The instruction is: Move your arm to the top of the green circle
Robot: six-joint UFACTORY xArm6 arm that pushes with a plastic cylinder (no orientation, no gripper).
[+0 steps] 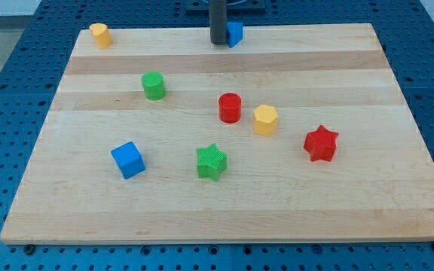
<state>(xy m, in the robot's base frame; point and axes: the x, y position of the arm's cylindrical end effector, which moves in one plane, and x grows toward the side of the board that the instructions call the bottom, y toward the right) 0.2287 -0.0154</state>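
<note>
My tip (218, 43) rests at the view's top edge of the wooden tabletop (353, 196), touching or just beside a blue block (236, 33) on its right; I carry no gripper, only the bare rod, so nothing is open, closed or held. The green circle (154, 85), a short green cylinder, stands down and to the view's left, well apart from me, with bare wood between us. The best path, I judge, slides left along the top edge first, then eases down to stop just above the cylinder without nudging it, keeping clear of the yellow block (100, 35) in the top-left corner.
</note>
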